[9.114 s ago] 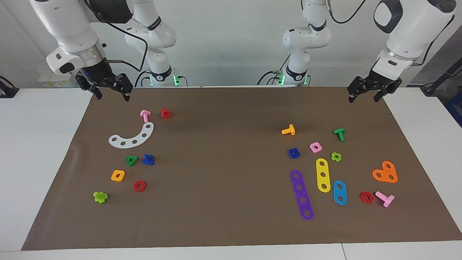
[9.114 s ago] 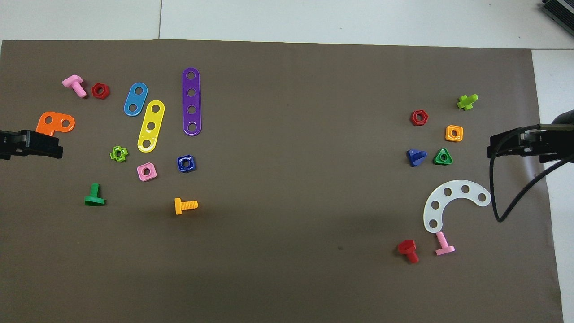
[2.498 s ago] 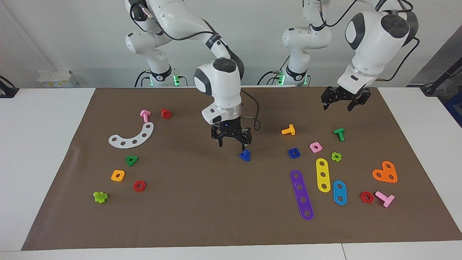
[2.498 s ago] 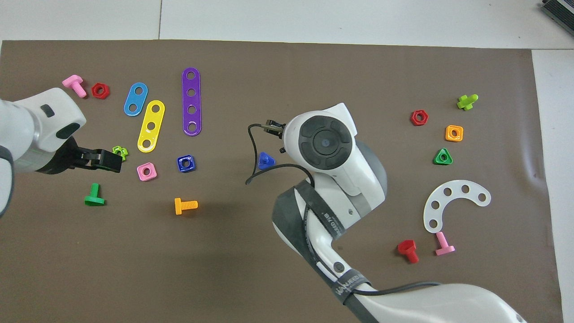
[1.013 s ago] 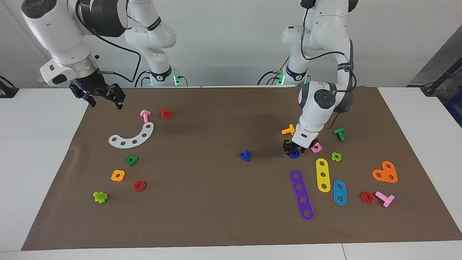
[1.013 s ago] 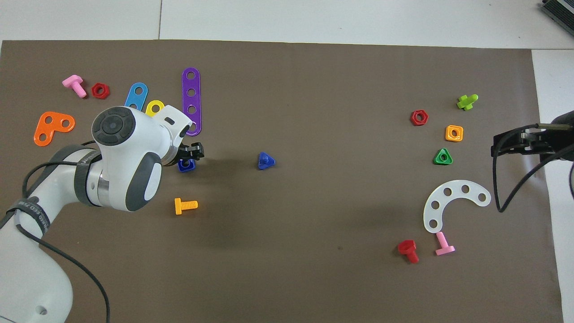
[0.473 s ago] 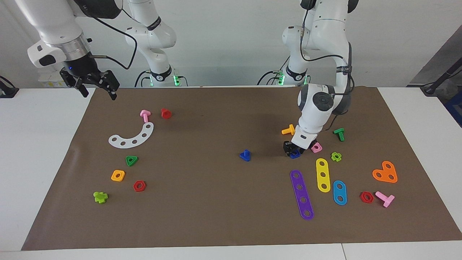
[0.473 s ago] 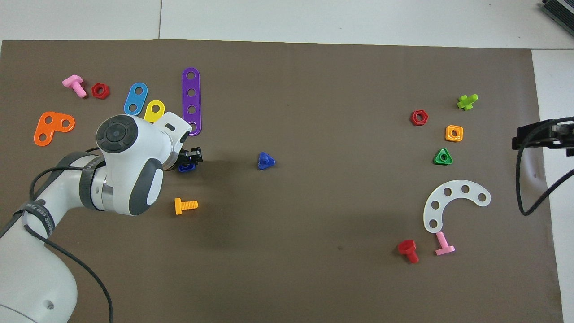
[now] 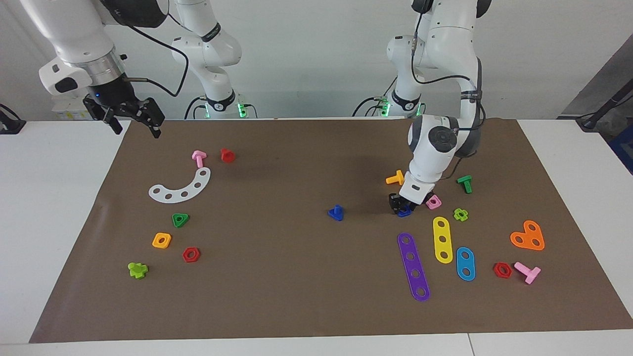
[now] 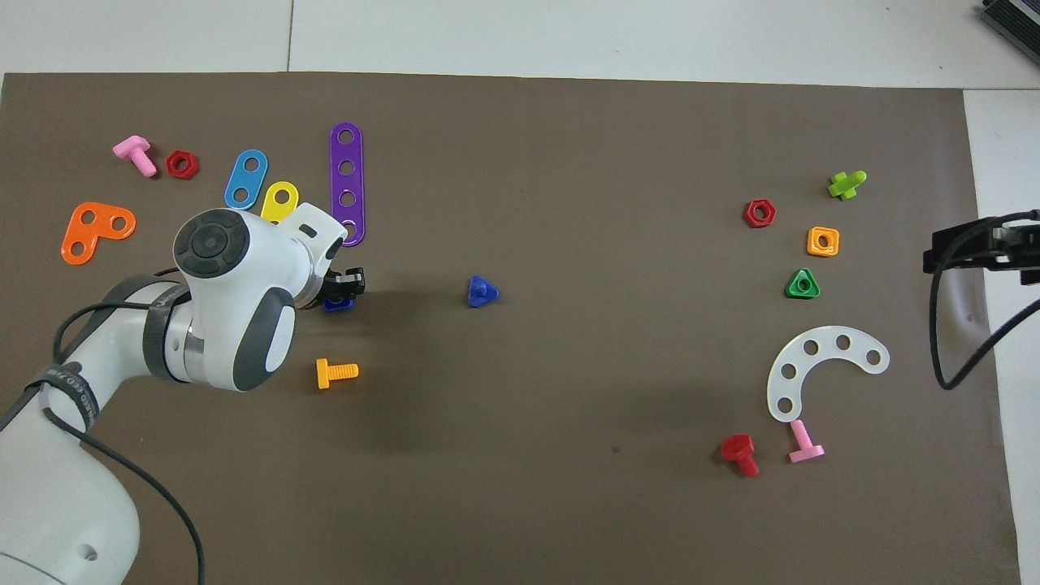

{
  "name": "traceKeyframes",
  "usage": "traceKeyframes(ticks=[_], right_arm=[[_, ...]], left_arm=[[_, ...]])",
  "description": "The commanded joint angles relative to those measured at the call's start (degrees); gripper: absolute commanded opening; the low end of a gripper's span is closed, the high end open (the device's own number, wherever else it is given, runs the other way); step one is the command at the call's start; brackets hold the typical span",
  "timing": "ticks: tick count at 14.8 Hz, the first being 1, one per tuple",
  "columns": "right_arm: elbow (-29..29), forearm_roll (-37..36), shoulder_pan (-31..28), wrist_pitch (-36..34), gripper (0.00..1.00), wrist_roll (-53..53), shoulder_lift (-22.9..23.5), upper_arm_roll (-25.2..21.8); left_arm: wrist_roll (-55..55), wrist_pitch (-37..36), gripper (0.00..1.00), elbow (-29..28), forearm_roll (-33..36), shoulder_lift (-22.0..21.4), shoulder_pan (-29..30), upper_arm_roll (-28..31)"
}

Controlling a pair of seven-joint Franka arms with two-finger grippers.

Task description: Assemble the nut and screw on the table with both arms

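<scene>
The dark blue square nut [image 9: 404,212] lies on the brown sheet [image 9: 296,277] toward the left arm's end; the overhead view shows it [image 10: 336,304] half hidden under the wrist. My left gripper [image 9: 401,206] is down on it, closing on it from both sides, and the nut is still at sheet level. The dark blue screw [image 9: 336,212] stands on its head, shaft up, near the middle of the sheet; it also shows in the overhead view [image 10: 481,291]. My right gripper [image 9: 132,126] is open and empty, raised over the sheet's edge at the right arm's end, waiting.
A pink square nut [image 9: 433,201] and an orange screw [image 9: 395,178] lie close to the left gripper. Purple [image 9: 413,267] and yellow [image 9: 442,240] strips lie farther from the robots. A green triangular nut [image 9: 180,219] and a white curved strip [image 9: 181,187] lie at the right arm's end.
The right gripper carried the screw to the middle, let it go and withdrew to the sheet's edge. The left gripper came down onto the blue nut and has barely moved in the last half second.
</scene>
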Motion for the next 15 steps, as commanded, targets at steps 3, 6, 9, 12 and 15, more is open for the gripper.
traceKeyframes(ticks=[3, 6, 9, 12, 15], right_arm=[[-0.08, 0.75, -0.49, -1.2, 1.0, 0.68, -0.31, 0.43], [-0.17, 0.75, 0.2, -1.02, 1.0, 0.6, -0.39, 0.0], [-0.25, 0.75, 4.15, -0.93, 1.0, 0.33, -0.31, -5.08], [-0.52, 0.75, 4.6, -0.67, 1.0, -1.07, -0.39, -5.81], [-0.96, 0.75, 4.69, -0.84, 1.0, -0.9, -0.48, -5.72]], left_arm=[[1.25, 0.64, 0.29, -0.09, -0.53, -0.35, 0.26, 0.24], [0.99, -0.76, 0.27, 2.19, -0.62, -0.09, -0.44, 0.24], [-0.68, -8.21, 0.25, 8.59, -0.71, 1.31, -2.8, 0.24], [-7.52, -10.09, 0.25, 12.12, -0.79, 2.2, -6.31, 0.16], [-12.97, -11.75, 0.24, 15.36, -1.32, 3.42, -10.53, 0.16]])
